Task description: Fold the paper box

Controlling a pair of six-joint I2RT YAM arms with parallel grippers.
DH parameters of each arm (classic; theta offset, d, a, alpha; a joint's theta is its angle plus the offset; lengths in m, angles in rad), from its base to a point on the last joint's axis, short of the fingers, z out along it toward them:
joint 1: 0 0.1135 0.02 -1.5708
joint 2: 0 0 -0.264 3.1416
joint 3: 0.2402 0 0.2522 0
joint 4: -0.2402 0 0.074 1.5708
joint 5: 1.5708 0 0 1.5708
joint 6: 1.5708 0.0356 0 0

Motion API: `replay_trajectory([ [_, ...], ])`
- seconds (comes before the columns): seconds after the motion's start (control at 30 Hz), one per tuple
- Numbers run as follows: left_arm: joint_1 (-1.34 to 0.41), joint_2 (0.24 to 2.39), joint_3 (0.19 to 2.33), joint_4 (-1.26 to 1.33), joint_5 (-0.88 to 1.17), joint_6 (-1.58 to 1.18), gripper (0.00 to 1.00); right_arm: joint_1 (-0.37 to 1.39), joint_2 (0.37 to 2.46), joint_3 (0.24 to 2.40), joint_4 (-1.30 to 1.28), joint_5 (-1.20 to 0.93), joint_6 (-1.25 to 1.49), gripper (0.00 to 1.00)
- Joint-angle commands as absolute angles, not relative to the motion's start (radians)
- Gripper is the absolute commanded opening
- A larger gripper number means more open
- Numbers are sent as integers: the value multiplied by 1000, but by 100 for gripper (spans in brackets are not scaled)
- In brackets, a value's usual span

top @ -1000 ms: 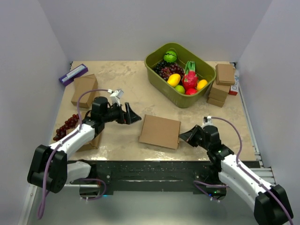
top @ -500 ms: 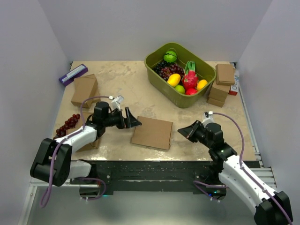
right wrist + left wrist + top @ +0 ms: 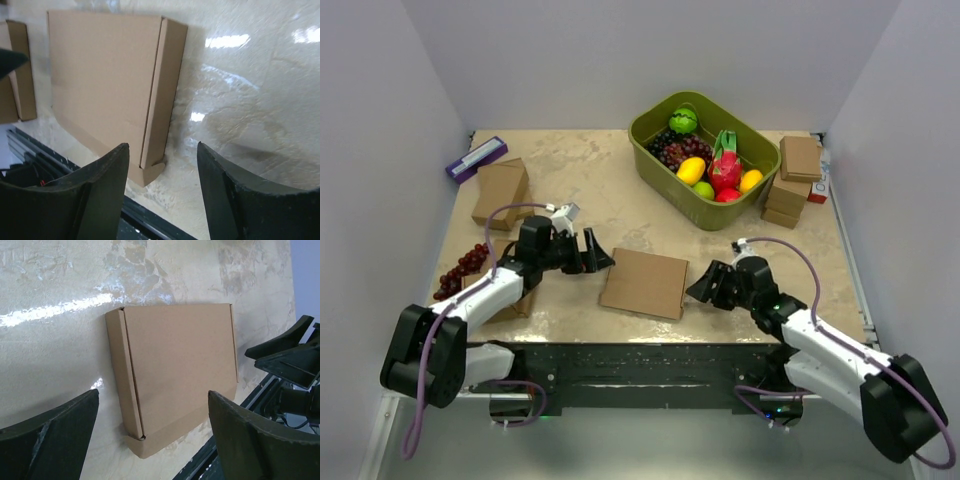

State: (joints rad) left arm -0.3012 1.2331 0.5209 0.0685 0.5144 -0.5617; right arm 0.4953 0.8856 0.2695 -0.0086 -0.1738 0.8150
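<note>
- Roughly midway along the near edge of the table point(image 3: 620, 190) lies the box point(image 3: 643, 283). It is folded shut and flat, and its top face is bare.
- Left gripper point(image 3: 592, 250): it hangs low just beside the box's far left corner. Its jaws are spread wide with nothing between them.
- Right gripper point(image 3: 705, 287): it sits low just beside the box's right side. Its jaws are apart and pinch nothing.
- From the right wrist, the box's side wall and near corner stand straight ahead of the fingers point(image 3: 95, 195). Whether a tip touches the cardboard cannot be told.
- From the left wrist, a narrow side wall runs along the box's nearer side. The right gripper's dark fingers show beyond the opposite side.
- Tub point(image 3: 705, 160): olive green, toward the far right corner, and filled with fruit point(image 3: 710, 165).
- Small boxes point(image 3: 795, 185): stacked against the right edge, just beside the tub.
- Another carton point(image 3: 500, 192) sits near the left edge, toward the far side.
- Grapes point(image 3: 460, 270): a dark red bunch by the left edge, just left of the left arm.
- A purple pack point(image 3: 476, 158) lies in the far left corner.
</note>
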Motion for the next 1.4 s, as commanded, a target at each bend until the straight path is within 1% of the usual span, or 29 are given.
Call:
replay_trajectory([
  [0.0,-291,1253,612,2,564,-473,94,561,969,310,97,-129,813,61],
  [0.07,-291,1269,626,-41,575,-437,94,563,1012,299,142,-138,825,59],
  [0.33,-291,1261,623,-49,574,-414,94,566,1158,298,305,-193,861,52],
  [0.47,-291,1252,624,-55,571,-407,94,566,1198,296,313,-199,877,43],
  [0.5,-291,1252,624,-57,572,-407,94,565,1206,293,305,-199,880,42],
  [0.57,-291,1249,626,-57,577,-403,94,561,1209,279,296,-189,900,41],
  [0.63,-291,1243,623,-54,592,-403,94,558,1212,259,295,-186,913,38],
  [0.67,-291,1230,615,-51,592,-410,94,555,1215,252,298,-184,925,35],
  [0.7,-291,1223,612,-49,586,-416,94,555,1213,244,304,-180,933,30],
  [0.77,-291,1198,597,-38,580,-426,94,551,1209,221,313,-173,948,27],
  [0.8,-291,1192,592,-32,574,-440,94,552,1207,212,316,-173,951,23],
  [0.9,-291,1178,572,-21,548,-462,95,551,1200,209,295,-166,951,17],
  [0.93,-291,1175,563,-18,539,-469,94,551,1193,206,287,-161,950,13],
  [1.0,-291,1169,542,-14,522,-503,95,548,1174,203,266,-146,948,10],
  [1.13,-291,1154,448,124,518,-580,95,546,1141,189,244,-129,943,5],
  [1.37,-302,1192,374,251,526,-644,95,540,1100,172,215,-106,933,2],
])
